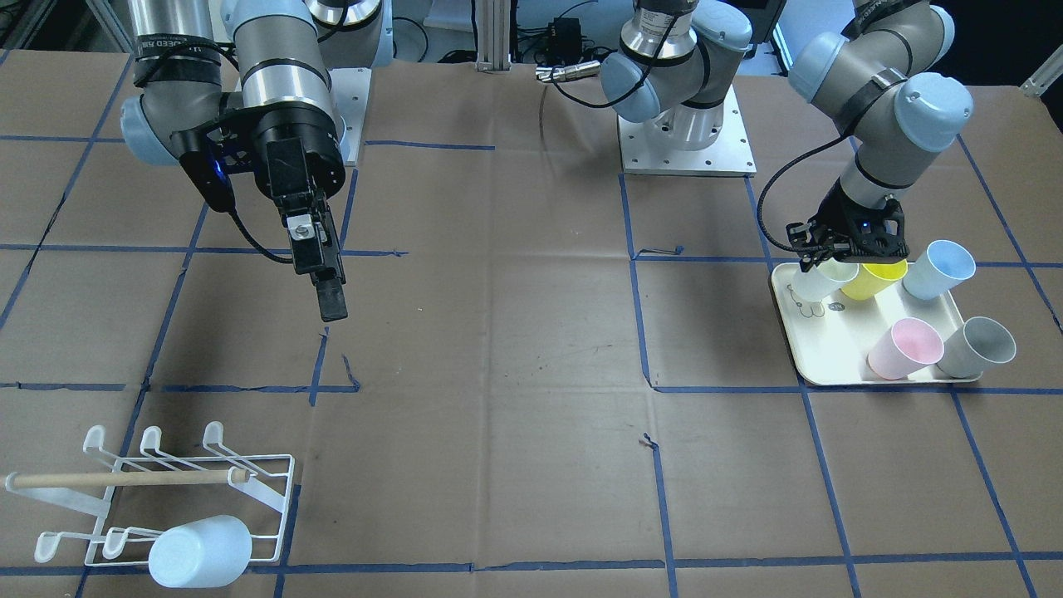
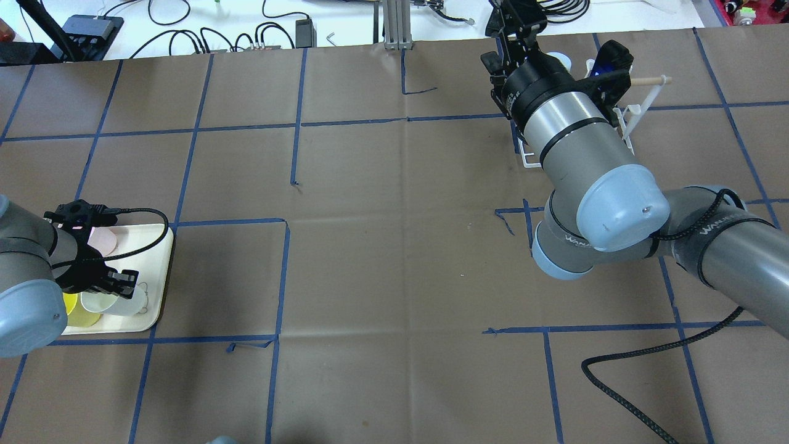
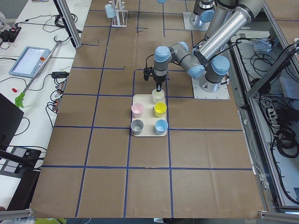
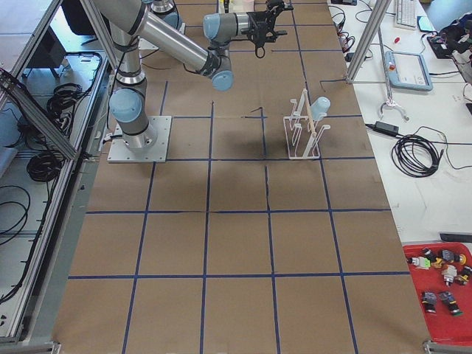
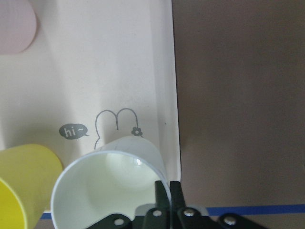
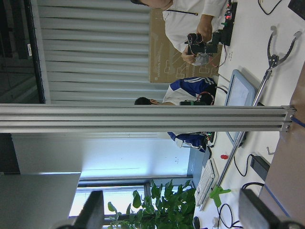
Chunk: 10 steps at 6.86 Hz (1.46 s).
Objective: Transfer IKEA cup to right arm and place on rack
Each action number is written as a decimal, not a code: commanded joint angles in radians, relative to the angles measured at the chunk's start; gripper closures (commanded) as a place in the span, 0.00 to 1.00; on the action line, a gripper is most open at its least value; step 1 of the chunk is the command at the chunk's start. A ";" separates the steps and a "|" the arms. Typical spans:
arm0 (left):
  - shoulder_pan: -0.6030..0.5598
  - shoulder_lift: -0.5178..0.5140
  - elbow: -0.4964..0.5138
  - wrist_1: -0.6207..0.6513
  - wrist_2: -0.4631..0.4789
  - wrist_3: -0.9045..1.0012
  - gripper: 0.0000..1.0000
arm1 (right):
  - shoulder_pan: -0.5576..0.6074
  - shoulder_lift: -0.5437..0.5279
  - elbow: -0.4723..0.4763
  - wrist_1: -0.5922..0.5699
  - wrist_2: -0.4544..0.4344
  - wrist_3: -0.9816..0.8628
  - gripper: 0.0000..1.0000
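In the overhead view the right arm (image 2: 579, 148) covers most of the rack (image 1: 262, 494), leaving only a dowel end and a few white wires in sight at upper right. The front-facing view shows the rack whole at lower left. A pale blue cup (image 1: 199, 550) sits tipped on its near row, hiding the prong under it.

The left wrist view cuts off the lower part of the white cup (image 5: 109, 191), most of the yellow cup (image 5: 24, 176) and all but an edge of the pink cup (image 5: 14, 24). The cream tray (image 5: 119, 71) bears a bear outline, half covered by the white cup, and a grey speech bubble reading "hi". A black band on the right arm carries white lettering that seems to begin "WAN"; the rest is unclear.

The left arm, at the right of the front-facing frame, bends at the elbow and points its wrist straight down over the tray's far corner. The left gripper (image 5: 166, 186) is pinched on the white cup's rim, and that cup stands on the tray beside the yellow one. A light blue cup (image 1: 938, 270) and a grey cup (image 1: 980, 347) also stand there.

The right arm hangs at upper left of that frame above the bare brown worktop (image 1: 498, 332). The right gripper (image 1: 332, 303) points nearly level, and its wrist view shows the two fingers spread wide with nothing between them.
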 commanded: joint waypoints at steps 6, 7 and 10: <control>-0.077 -0.153 0.711 -0.569 -0.115 0.006 1.00 | 0.011 -0.007 0.003 0.021 0.006 0.002 0.00; -0.108 -0.174 0.737 -0.555 -0.245 0.036 1.00 | 0.028 -0.009 0.005 0.021 0.004 0.004 0.00; -0.128 -0.193 0.708 -0.398 -0.786 0.104 1.00 | 0.045 -0.009 0.006 0.023 0.045 0.085 0.00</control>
